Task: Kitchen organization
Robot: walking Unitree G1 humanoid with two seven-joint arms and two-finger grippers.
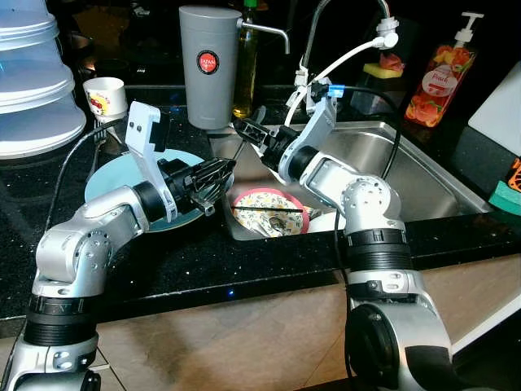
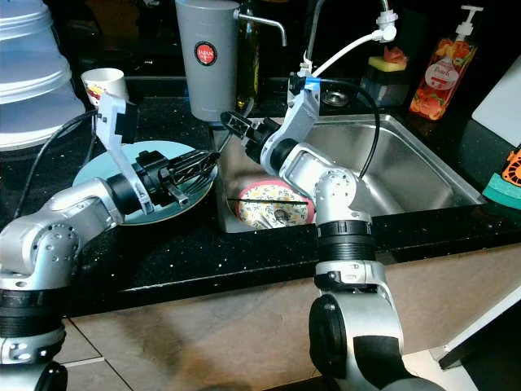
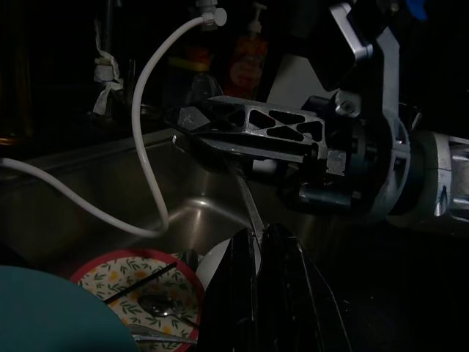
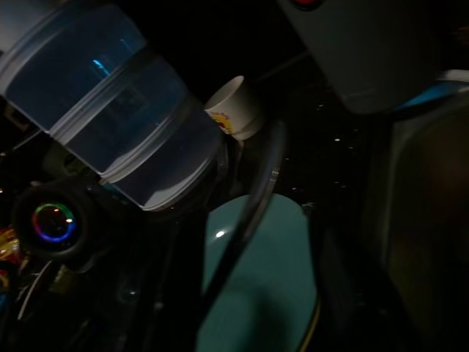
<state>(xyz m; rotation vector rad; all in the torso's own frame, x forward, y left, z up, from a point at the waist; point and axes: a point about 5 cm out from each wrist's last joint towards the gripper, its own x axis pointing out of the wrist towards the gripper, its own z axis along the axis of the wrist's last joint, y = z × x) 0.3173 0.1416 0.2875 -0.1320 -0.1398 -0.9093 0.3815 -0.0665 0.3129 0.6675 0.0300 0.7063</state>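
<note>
My left gripper [image 1: 218, 175] hovers over a teal plate [image 1: 106, 183] on the black counter, just left of the sink [image 1: 407, 171]. It is shut on a thin utensil [image 3: 249, 209] that slants up toward my right gripper [image 1: 244, 130]. The right gripper reaches across the sink's left rim and meets the utensil's upper end. In the sink lies a floral plate with a pink rim [image 1: 264, 204], with dark chopsticks and cutlery on it. Through the right wrist camera the teal plate [image 4: 256, 279] appears below a stack of clear containers [image 4: 124, 117].
A grey canister [image 1: 207, 65], an oil bottle [image 1: 244, 73] and a paper cup [image 1: 104, 96] stand behind the plate. Stacked clear containers [image 1: 32, 81] fill the far left. The faucet's white hose [image 1: 350, 57], a soap bottle [image 1: 440, 77] and a white board [image 1: 501, 106] border the sink.
</note>
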